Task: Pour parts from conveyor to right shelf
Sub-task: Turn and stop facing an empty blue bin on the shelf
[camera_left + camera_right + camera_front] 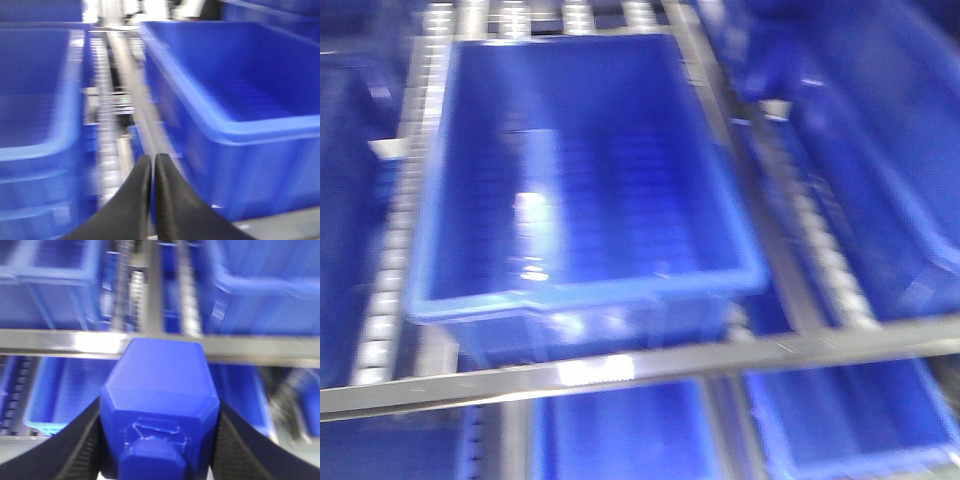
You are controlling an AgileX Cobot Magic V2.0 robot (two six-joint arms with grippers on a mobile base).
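The front view looks steeply down, close, onto the centre bin (590,180) and grey crossbar (620,370); both wrist views face forward from near rack level, sharing neighbouring bins (225,100).

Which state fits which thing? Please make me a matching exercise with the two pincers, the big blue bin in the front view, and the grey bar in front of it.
Things
1. left pincer
2. right pincer
3. blue bin
4. grey metal bar

States
A. holds a blue hexagonal part
B. lies across in front of the bin
C. shut, holding nothing
D. nothing seen inside

Pairs: 1-C, 2-A, 3-D, 4-B
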